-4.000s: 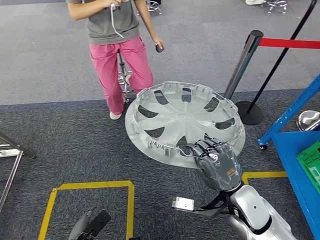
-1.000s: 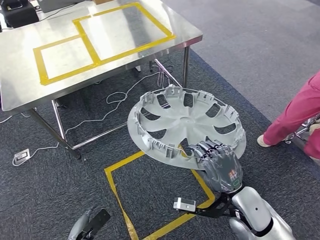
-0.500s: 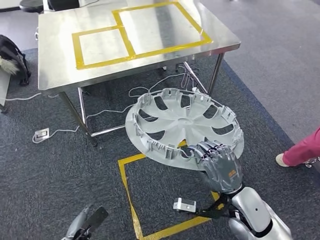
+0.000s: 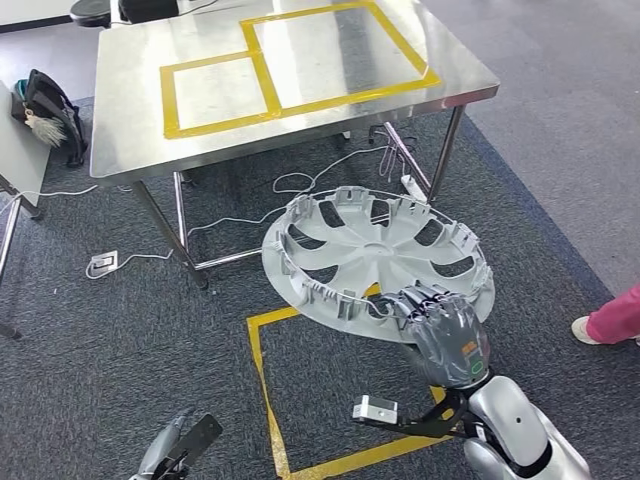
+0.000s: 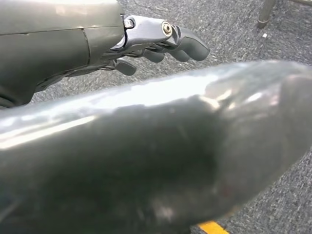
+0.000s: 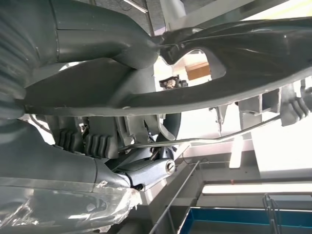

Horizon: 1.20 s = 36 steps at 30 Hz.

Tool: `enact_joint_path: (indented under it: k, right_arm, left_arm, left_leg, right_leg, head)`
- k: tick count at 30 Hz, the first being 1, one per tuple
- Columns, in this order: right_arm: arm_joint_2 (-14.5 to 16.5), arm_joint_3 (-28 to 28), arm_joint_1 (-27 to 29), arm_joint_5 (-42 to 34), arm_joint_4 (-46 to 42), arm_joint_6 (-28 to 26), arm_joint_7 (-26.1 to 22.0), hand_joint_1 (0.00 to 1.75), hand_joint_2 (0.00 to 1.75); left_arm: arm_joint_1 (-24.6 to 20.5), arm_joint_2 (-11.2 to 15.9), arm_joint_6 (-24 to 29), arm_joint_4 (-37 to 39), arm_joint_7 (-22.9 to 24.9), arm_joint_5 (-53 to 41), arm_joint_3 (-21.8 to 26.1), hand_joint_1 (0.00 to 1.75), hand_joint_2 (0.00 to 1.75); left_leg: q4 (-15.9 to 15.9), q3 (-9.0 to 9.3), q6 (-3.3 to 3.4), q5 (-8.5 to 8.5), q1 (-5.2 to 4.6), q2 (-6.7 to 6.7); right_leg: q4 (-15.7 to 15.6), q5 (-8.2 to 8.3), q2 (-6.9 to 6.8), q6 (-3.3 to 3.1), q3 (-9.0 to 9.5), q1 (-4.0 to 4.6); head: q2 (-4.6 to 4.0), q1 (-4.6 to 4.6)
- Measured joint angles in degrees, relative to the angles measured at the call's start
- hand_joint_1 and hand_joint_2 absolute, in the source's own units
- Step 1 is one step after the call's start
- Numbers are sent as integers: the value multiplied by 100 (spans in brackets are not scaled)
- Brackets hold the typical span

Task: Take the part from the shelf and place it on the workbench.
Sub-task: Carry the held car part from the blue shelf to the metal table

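Two hands are in play, and just one carries anything. At the lower left of the head view the left hand (image 4: 177, 447) hangs low over the carpet; the left wrist view shows its fingers (image 5: 176, 44) loosely curled and close together, holding nothing. At the lower right, the right hand (image 4: 441, 335) grips the near rim of the grey wheel cover (image 4: 377, 260), fingers curled over the edge; the right wrist view shows the thumb (image 6: 110, 44) on one face of the cover and the fingers (image 6: 84, 141) clamped on the other. The cover sits roughly level in mid-frame, ribbed inner side up, above a yellow floor marking (image 4: 264, 370) on the dark carpet and not yet over the bench.

Beyond it, across the upper half of the frame, stands the steel bench (image 4: 121, 120), with two yellow taped rectangles (image 4: 264, 65) on its top and loose cables (image 4: 294, 185) on the floor beneath. A person's pink trouser leg and shoe (image 4: 611, 322) show at the right edge.

The step in hand looks like the carry, with the pick done and the placing left. The next move calls for closing the gap to the bench, raising the cover above its near edge, and keeping it level, since it hangs from one rim and could tip or catch the edge.
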Motion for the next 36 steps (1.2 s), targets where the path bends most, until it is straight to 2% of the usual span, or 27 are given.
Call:
enact_joint_path:
  k: [3, 8, 14, 17, 23, 27, 29, 31, 32, 33, 34, 36]
  right_arm:
    - [1, -1, 3, -4, 0, 18, -8, 175, 175]
    - [1, -1, 5, -12, 0, 48, -9, 175, 175]
    - [2, 22, -47, -57, 1, 120, -65, 175, 175]
    - [14, 62, -116, -82, 6, 193, -99, 175, 175]
    - [52, 144, -185, -90, 15, 235, -109, 175, 175]
    - [67, 156, -219, -95, 19, 247, -108, 175, 175]
    - [68, 167, -247, -98, 22, 274, -105, 175, 175]
    - [72, 192, -264, -99, 29, 298, -96, 175, 175]
    - [74, 203, -265, -98, 36, 306, -90, 175, 175]
    - [75, 213, -264, -97, 44, 317, -85, 175, 175]
    - [75, 221, -264, -97, 51, 333, -79, 175, 175]
    - [75, 234, -266, -97, 61, 371, -71, 175, 175]
  left_arm:
    - [0, 1, -1, 0, -3, 16, 0, 0, 0]
    - [18, -2, -3, 0, -34, 69, 0, 0, 0]
    - [22, 45, -357, 0, -411, 304, 1, 0, 0]
    - [21, 109, -480, 2, -597, 407, 2, 0, 0]
    - [22, 193, -521, 10, -658, 443, 2, 0, 0]
    - [19, 214, -524, 13, -673, 447, 2, 0, 0]
    - [24, 213, -527, 17, -678, 454, 2, 0, 0]
    - [32, 217, -529, 26, -686, 468, 4, 0, 0]
    - [37, 219, -530, 30, -690, 473, 5, 0, 0]
    - [42, 217, -530, 34, -693, 476, 7, 0, 0]
    - [47, 213, -526, 38, -695, 477, 7, 0, 0]
    - [49, 201, -501, 44, -697, 479, 8, 0, 0]
  left_leg:
    - [-38, 10, -22, 18, 4, 5]
    - [-70, 10, -211, 37, 21, 5]
    - [-69, -1, -224, 39, 13, 5]
    - [-53, -12, -199, 27, -3, 4]
    - [-10, -37, -114, -12, -45, 4]
    - [-107, 35, 15, -111, -34, -3]
    - [-123, 134, 61, -164, -12, -7]
    - [-117, 206, 72, -216, -10, -4]
    - [-112, 246, 60, -229, -6, 1]
    - [-103, 294, 42, -242, 4, 5]
    - [-94, 350, 15, -260, 21, 4]
    - [-67, 468, -64, -351, 71, -13]
  right_leg:
    - [1, -2, 3, -42, -7, 11]
    - [4, 0, -7, -75, -18, 23]
    - [-4, 13, -8, -78, -15, 12]
    - [-24, 25, -8, -56, -13, -5]
    - [-42, 18, -10, 13, -7, -44]
    - [68, 52, -15, 114, -24, -52]
    - [426, -140, -21, 134, -215, -47]
    - [1112, -433, -22, 138, -582, -44]
    - [1401, -522, -24, 139, -759, -46]
    - [1530, -516, -25, 143, -861, -49]
    - [1448, -405, -26, 156, -860, -54]
    - [768, 44, -28, 221, -619, -85]
  head:
    - [0, -1]
    - [0, 3]
    - [0, 5]
    - [0, 4]
    - [0, 2]
    - [0, 12]
    - [0, 38]
    - [0, 58]
    - [0, 58]
    - [0, 60]
    - [0, 60]
    - [0, 62]
